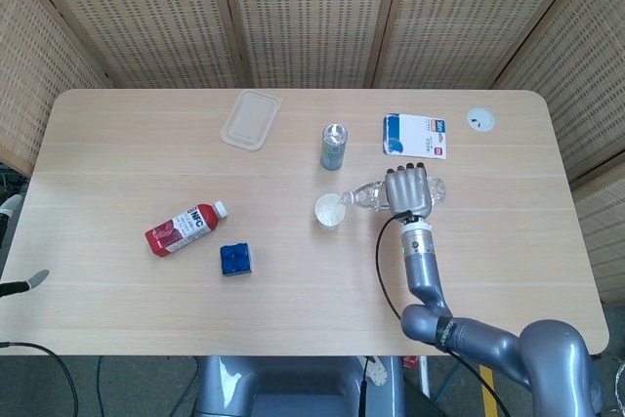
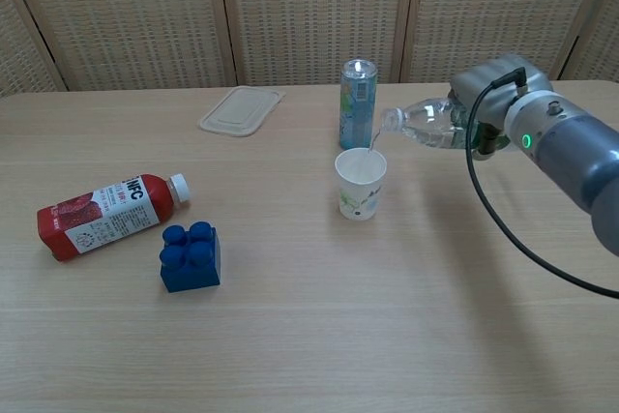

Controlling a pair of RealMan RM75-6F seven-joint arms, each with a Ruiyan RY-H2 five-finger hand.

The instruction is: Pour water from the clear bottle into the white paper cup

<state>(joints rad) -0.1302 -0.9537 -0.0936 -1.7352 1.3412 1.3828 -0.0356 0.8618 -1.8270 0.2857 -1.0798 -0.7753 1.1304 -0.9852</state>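
My right hand (image 1: 408, 191) (image 2: 491, 96) grips the clear bottle (image 1: 367, 195) (image 2: 422, 123) and holds it on its side, mouth pointing left over the white paper cup (image 1: 330, 211) (image 2: 360, 183). A thin stream of water runs from the bottle's mouth down into the cup. The cup stands upright near the middle of the table, just in front of the green can. The fingers wrap the bottle's rear half and hide it. My left hand shows only at the left edge of the head view.
A green drink can (image 1: 334, 146) (image 2: 356, 103) stands just behind the cup. A red juice bottle (image 1: 185, 228) (image 2: 106, 215) lies on its side at the left, beside a blue block (image 1: 234, 259) (image 2: 191, 256). A clear lid (image 1: 251, 119), a blue-white packet (image 1: 414, 136) and a white disc (image 1: 479, 119) lie along the back.
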